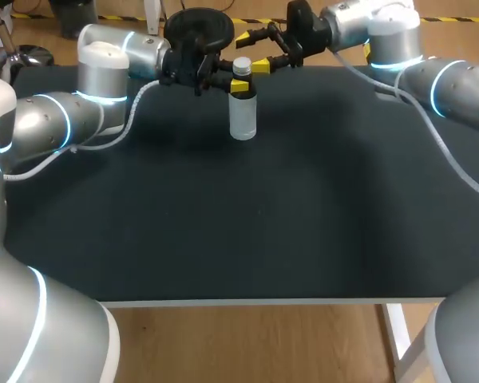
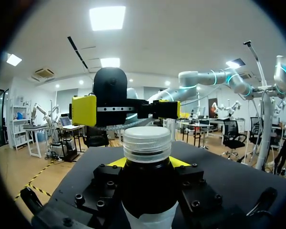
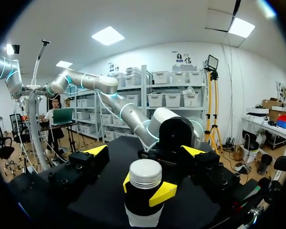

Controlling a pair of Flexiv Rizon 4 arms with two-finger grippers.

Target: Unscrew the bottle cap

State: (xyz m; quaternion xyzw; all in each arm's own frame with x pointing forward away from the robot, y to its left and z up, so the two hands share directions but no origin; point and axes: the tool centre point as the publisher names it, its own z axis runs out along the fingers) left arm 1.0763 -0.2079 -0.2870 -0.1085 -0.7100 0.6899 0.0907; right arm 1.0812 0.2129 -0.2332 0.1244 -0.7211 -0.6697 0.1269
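A black bottle [image 1: 243, 112] with a white label and a silver-white cap [image 1: 242, 65] stands upright at the far middle of the black table [image 1: 223, 231]. My left gripper [image 1: 239, 84] is shut on the bottle just under the cap, its yellow tips pressing from both sides. In the left wrist view the cap [image 2: 147, 143] rises between that gripper's [image 2: 148, 163] own tips. My right gripper [image 3: 145, 151] is open, its fingers [image 3: 96, 150] wide apart either side of the cap [image 3: 145, 172] and not touching it. In the head view it [image 1: 254, 54] hovers at cap height from the far right.
Both arms come in along the table's far edge, cables trailing beside them. The near and middle parts of the black mat [image 1: 247, 207] hold no other objects.
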